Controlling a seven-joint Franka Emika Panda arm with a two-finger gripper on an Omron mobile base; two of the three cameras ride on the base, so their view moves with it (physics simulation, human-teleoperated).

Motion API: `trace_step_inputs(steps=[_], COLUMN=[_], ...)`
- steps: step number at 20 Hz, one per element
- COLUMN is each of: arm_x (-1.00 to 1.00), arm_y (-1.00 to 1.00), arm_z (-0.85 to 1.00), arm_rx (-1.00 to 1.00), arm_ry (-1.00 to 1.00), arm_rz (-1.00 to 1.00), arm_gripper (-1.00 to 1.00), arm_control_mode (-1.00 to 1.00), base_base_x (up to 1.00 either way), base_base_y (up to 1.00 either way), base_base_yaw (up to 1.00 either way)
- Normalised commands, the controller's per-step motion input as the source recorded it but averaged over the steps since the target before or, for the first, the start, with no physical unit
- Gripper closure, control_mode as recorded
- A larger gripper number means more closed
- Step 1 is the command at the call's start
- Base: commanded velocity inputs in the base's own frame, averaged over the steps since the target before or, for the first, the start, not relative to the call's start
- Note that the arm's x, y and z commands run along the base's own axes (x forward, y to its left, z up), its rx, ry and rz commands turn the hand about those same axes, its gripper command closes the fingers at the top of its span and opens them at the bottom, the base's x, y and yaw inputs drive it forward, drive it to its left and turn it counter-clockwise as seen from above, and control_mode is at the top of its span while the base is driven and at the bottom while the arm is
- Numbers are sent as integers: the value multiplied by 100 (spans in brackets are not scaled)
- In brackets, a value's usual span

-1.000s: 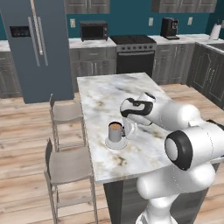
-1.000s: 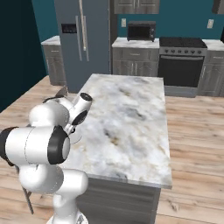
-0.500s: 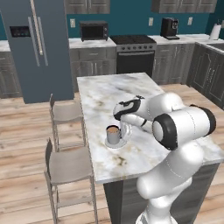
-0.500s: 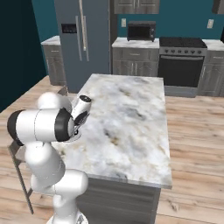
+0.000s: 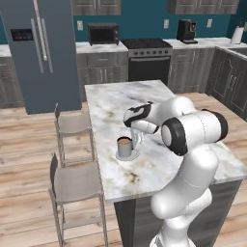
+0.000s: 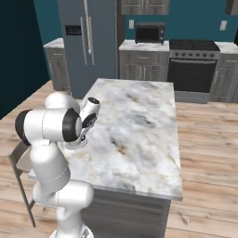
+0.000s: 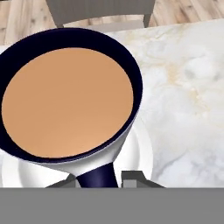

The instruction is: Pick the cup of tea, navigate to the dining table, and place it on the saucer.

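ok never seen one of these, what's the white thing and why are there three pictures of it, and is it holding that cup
The white thing is a robot arm on a base that can drive around a computer-rendered kitchen. Two pictures come from cameras on that base, behind the arm to its left and right, so they show the same moment from two sides. The third comes from a camera on the hand itself, looking along the gripper, which is why the cup looks so large.

The arm reaches over a long marble-topped dining table. On it lies a small pale saucer, and the cup of tea, grey with brown tea inside, stands on that saucer. In the hand view the cup's dark handle sits between the two finger tips. Whether they grip it or have let go, I cannot tell. Two stools stand beside the table.
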Motion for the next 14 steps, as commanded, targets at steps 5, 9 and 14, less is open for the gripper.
trace_step_inputs(steps=[5,9,14], arm_x=[-2,-2,-10], arm_y=[2,0,0], arm_z=[-15,-8,3], arm_rx=[-1,-1,0], arm_ry=[0,0,-1], arm_rz=[0,0,0], arm_gripper=[100,-100,-100], arm_control_mode=[-100,-100,-100], base_base_x=[0,0,0], base_base_y=[0,0,0], base_base_yaw=[0,0,0])
